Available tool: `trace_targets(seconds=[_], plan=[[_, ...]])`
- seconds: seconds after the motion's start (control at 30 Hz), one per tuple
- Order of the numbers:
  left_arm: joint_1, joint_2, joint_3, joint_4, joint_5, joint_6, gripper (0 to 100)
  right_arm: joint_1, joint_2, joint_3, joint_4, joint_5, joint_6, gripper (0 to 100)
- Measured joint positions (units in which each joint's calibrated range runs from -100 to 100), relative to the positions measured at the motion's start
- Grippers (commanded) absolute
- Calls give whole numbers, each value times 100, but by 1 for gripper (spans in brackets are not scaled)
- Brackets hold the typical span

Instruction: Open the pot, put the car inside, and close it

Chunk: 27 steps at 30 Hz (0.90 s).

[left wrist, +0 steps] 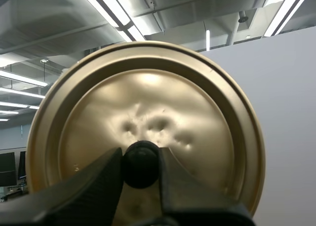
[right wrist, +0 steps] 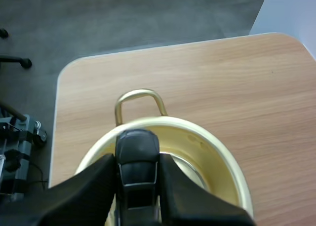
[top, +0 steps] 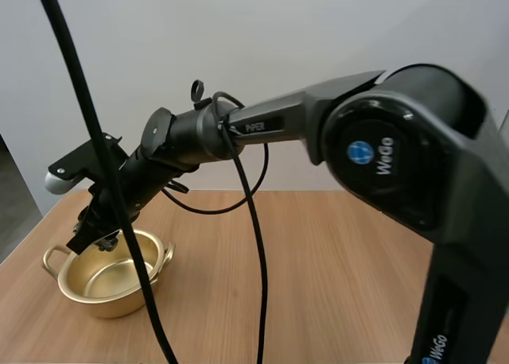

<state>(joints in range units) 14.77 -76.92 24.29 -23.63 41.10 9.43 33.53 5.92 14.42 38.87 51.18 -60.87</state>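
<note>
While the small black car [right wrist: 137, 169] is hanging clamped between the two fingers of the right gripper [right wrist: 138, 162], it is sitting just above the rim of the open pot [right wrist: 217, 162], on the side near one looped handle [right wrist: 140, 94]. It is looking glossy and dark, with a smooth rounded roof, and narrow enough to be fitting the bowl easily. The pot is shining brass-gold and standing upright near the corner of the wooden table [right wrist: 222, 78], with nothing that I can see lying in it. From where I'm standing, the drop-in is the step in hand: lid off, car not yet inside. I'd say the next move is calling for carrying the car further over the middle of the bowl, lowering it, and parting the fingers so it is landing on the bottom rather than catching the rim. Away from the pot, the left gripper [left wrist: 139, 157] is pinching the black knob [left wrist: 140, 166] of the gold lid [left wrist: 148, 97], holding it up in the air with its dented top facing the gripper, ready for the closing.
</note>
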Motion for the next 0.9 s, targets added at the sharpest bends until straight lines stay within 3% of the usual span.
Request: trace_targets(seconds=[0.3, 0.67, 0.83, 0.9], plan=[[0, 0, 0, 348, 104, 0, 0, 0, 818, -102, -353, -418, 0, 0], [0, 0, 0, 363, 455, 0, 0, 0, 934, -102, -637, -366, 54, 1], [0, 0, 0, 503, 670, 0, 0, 0, 934, -102, -711, -297, 54, 53], [0, 0, 0, 503, 670, 0, 0, 0, 934, -102, -711, -297, 54, 67]])
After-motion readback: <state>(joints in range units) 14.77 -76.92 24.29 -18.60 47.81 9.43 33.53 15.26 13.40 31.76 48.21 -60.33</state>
